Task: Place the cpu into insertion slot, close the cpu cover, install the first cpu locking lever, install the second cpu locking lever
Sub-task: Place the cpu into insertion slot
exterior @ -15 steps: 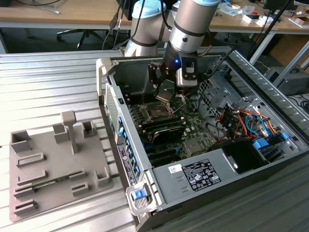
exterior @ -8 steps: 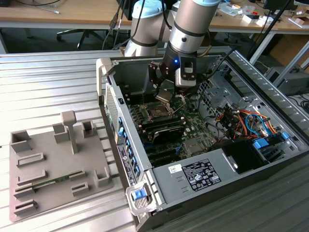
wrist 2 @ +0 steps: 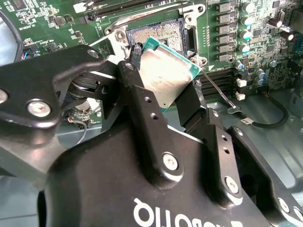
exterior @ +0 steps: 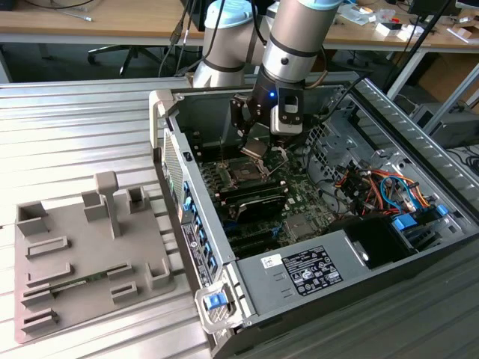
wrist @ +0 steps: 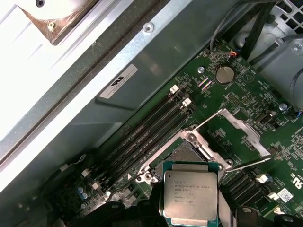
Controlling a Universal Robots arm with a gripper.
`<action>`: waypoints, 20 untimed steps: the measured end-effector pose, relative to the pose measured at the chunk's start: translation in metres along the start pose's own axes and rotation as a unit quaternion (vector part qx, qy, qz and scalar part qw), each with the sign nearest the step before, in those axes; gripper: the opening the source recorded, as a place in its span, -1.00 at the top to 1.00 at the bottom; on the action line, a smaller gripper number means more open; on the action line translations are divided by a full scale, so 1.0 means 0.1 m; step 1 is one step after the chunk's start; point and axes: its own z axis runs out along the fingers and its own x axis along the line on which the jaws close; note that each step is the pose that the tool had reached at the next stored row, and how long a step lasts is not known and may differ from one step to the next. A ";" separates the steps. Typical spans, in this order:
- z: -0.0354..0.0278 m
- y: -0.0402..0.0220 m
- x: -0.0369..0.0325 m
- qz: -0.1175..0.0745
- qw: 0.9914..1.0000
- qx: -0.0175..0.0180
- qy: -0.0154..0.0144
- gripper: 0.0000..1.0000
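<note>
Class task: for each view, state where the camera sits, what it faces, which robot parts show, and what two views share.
Exterior view: off the arm, looking down into the open computer case; arm and gripper show.
Second wrist view: on the wrist, facing the motherboard past black fingers gripping the cpu.
First wrist view: on the wrist, facing the insertion slot and open cpu cover.
Shared: both wrist views show the cpu.

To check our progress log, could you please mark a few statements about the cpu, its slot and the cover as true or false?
1. The gripper holds the cpu. True.
2. The cpu sits in the insertion slot. False: it hangs above the empty slot.
3. The cpu cover is closed. False: it is swung open.
4. The computer case lies open on its side. True.
</note>
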 end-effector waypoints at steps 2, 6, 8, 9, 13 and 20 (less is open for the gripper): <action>0.001 0.000 0.000 0.003 1.000 0.000 0.000 -0.09; 0.002 0.000 0.000 0.010 1.000 0.000 0.000 -0.09; 0.004 0.000 0.000 0.014 1.000 0.000 0.000 -0.09; 0.004 0.000 0.000 0.015 1.000 0.000 0.000 -0.09; 0.005 0.000 0.000 0.020 1.000 0.000 0.000 -0.09; 0.007 0.000 0.000 0.030 1.000 -0.001 0.000 -0.09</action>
